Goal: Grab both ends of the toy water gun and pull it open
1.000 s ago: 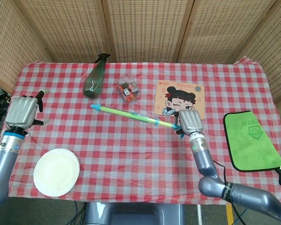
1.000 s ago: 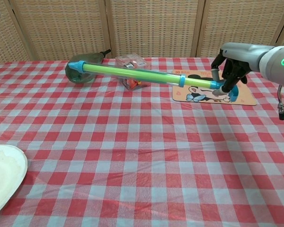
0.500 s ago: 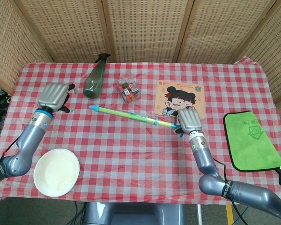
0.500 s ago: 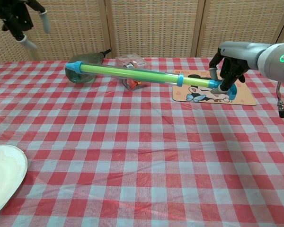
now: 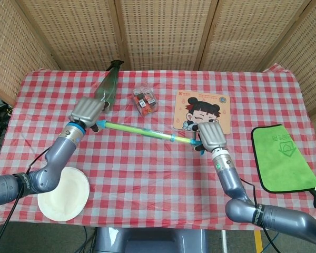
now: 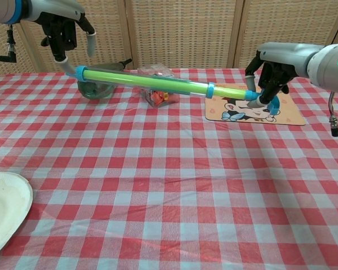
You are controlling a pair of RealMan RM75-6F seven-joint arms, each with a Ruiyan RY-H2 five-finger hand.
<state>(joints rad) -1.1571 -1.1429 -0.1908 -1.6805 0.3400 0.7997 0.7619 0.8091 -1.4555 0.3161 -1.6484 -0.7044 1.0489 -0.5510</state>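
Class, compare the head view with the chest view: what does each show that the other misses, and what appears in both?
Only the head view shows the green cloth at the table's right edge and the whole paper plate.

Only the chest view shows, side-on, the toy water gun lifted clear of the tablecloth.

Both show the left hand at the gun's blue tip, the right hand holding its other end, the green bottle, the clear box and the cartoon mat.
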